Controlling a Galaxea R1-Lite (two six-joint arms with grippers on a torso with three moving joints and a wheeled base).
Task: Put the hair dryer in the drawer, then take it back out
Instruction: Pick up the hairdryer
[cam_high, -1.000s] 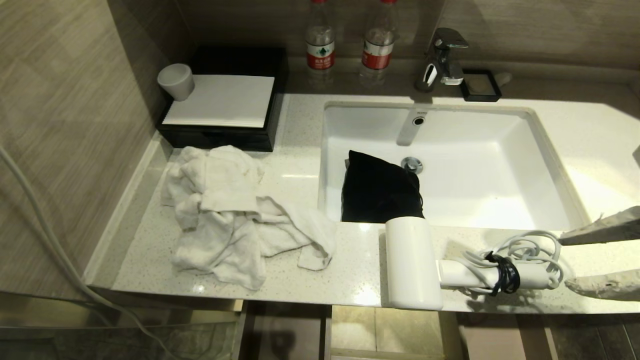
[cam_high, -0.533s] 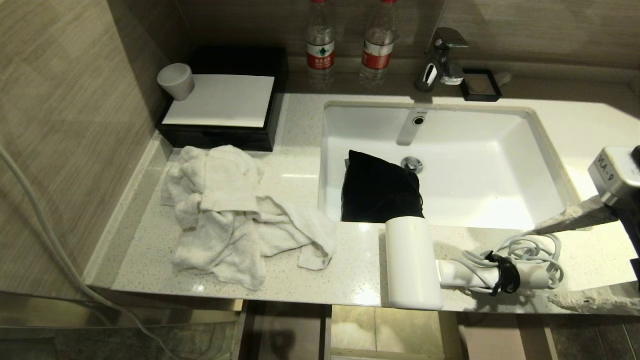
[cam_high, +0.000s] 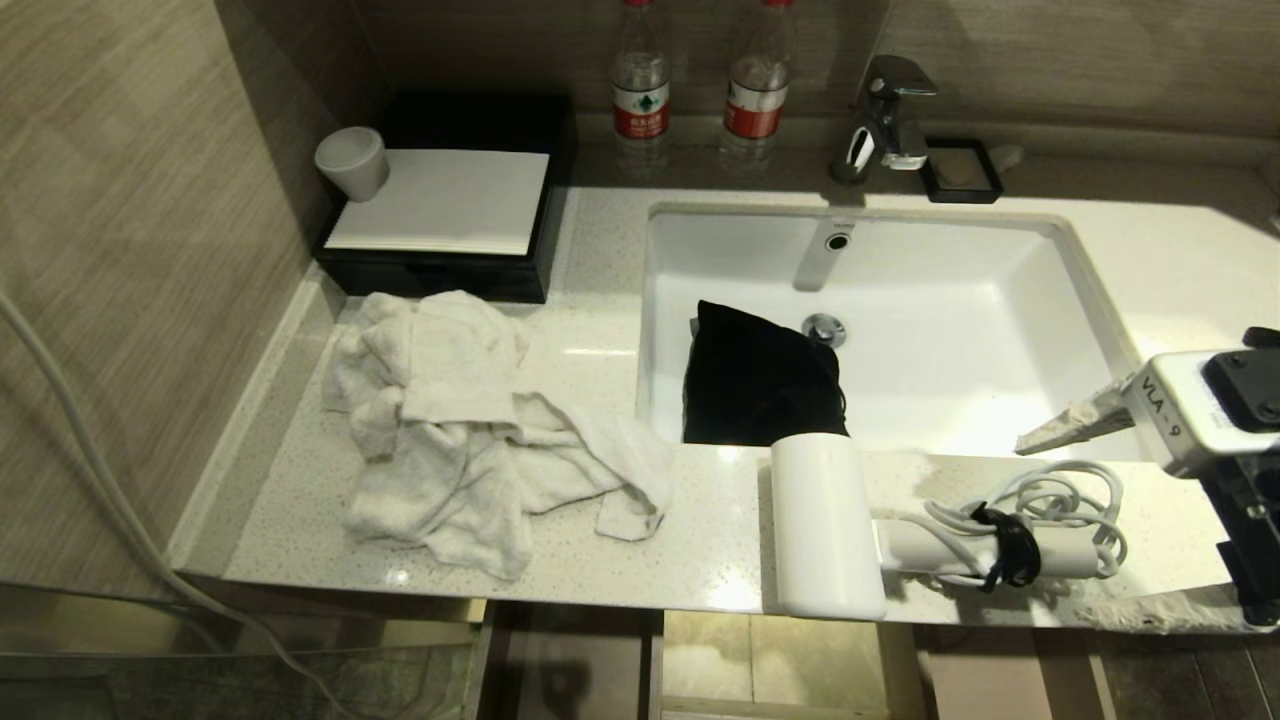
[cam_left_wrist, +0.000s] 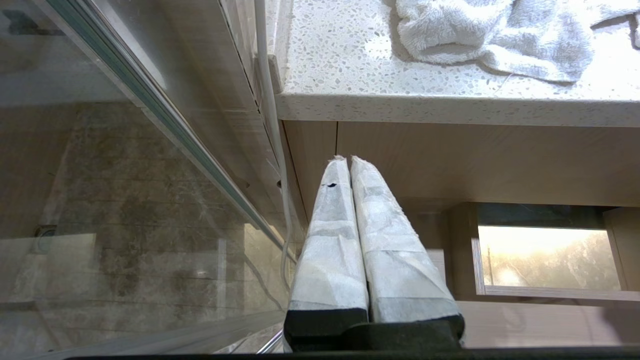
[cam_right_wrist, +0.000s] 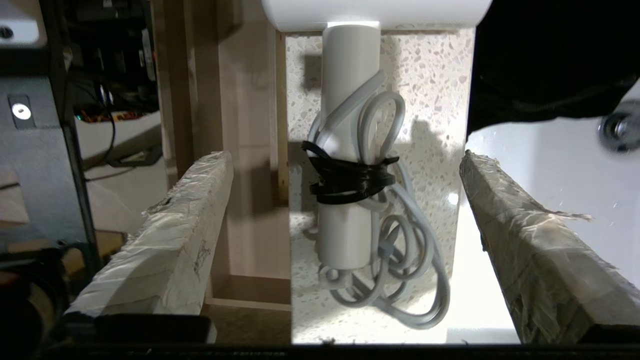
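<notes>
Right end effector (cam_high: 1090, 520) wide open around hair dryer (cam_high: 825, 525), no grip yet.

Dryer lies flat on desk (cam_high: 600, 560) edge just in front of sink (cam_high: 1100, 290), barrel toward sink's near-left corner, handle w/ cord bundle pointing away toward the arm; the 2 fingers straddle handle end w/o touching, prob. lined up for a side pinch. Black pouch (cam_high: 755, 380) inside sink, behind barrel. Left end effector (cam_left_wrist: 350, 165) closed, parked below desk left of sink. Drawer can't be made out for sure.
</notes>
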